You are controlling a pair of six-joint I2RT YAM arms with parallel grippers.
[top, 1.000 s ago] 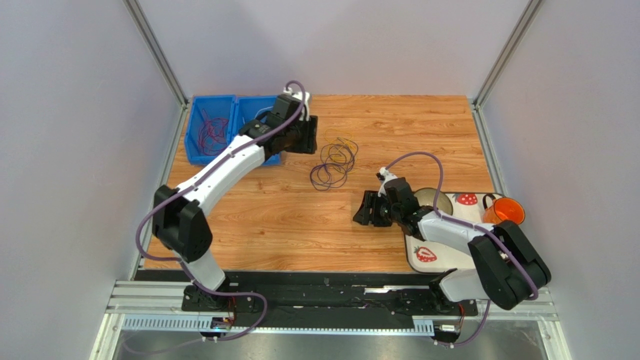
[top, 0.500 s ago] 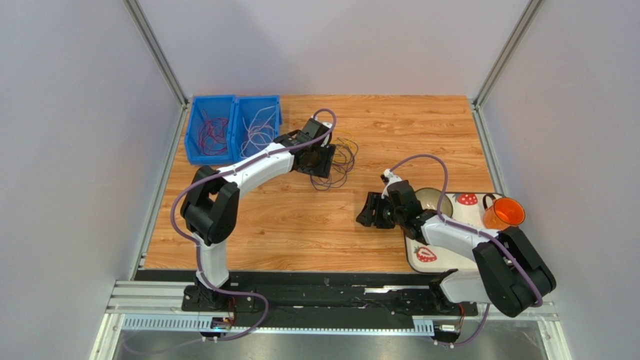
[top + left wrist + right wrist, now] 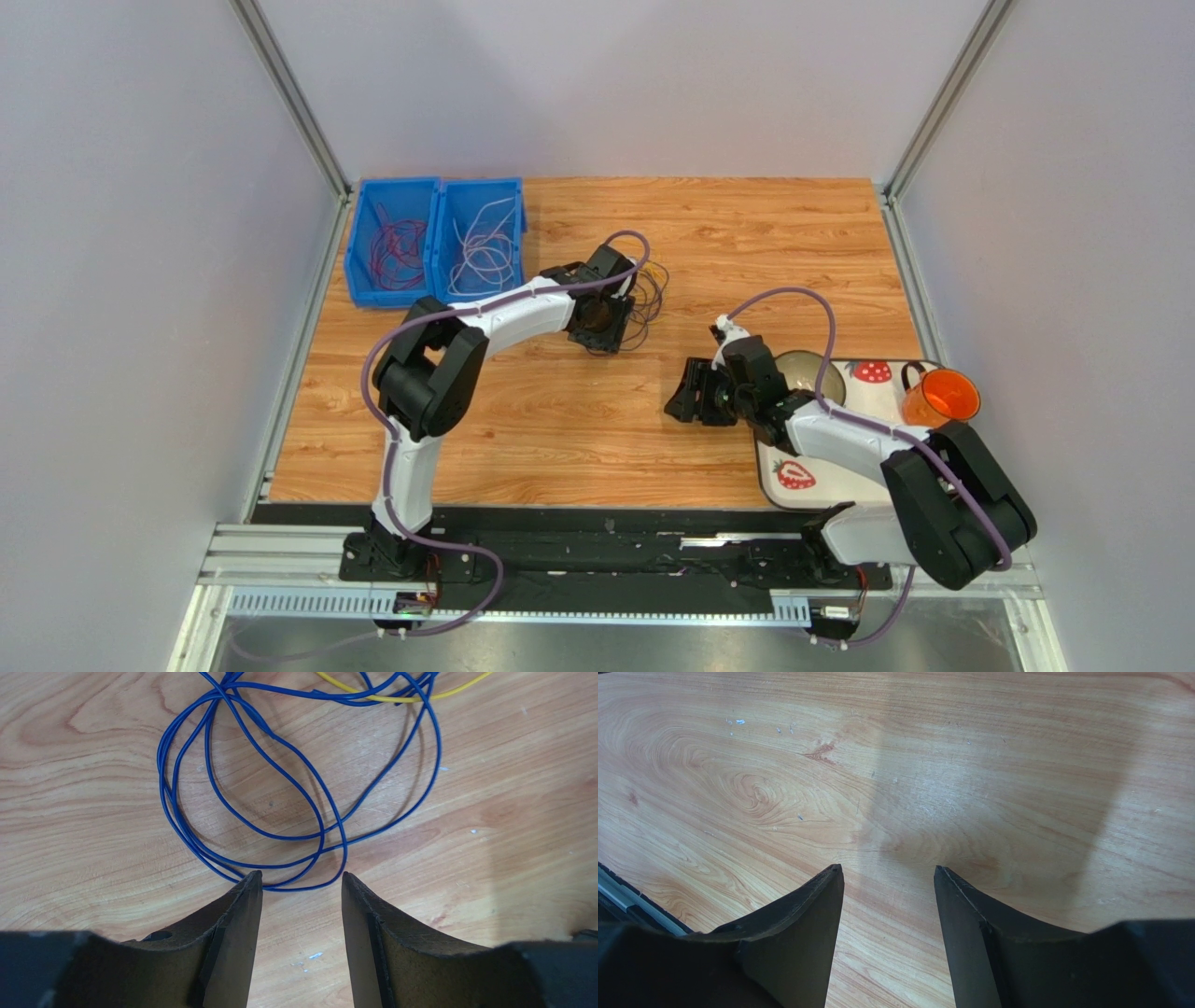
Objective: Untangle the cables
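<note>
Okay, left gripper (image 3: 302, 882) is parted and empty, low over the table (image 3: 491, 882), with the blue cable (image 3: 344, 850) loops just at 12 o'clock of its tips. The yellow cable (image 3: 379, 698) crosses at 1 o'clock. Right gripper (image 3: 887, 875) is also parted and empty, over bare wood at 4 o'clock of the tangle. Risk: a pinch catches several overlapping strands and drags the whole knot, or the tips scrape wood and miss the thin wire.

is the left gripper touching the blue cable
Cannot tell. In the left wrist view the blue cable runs right by the left gripper, but its height above the cable is unclear.
</note>
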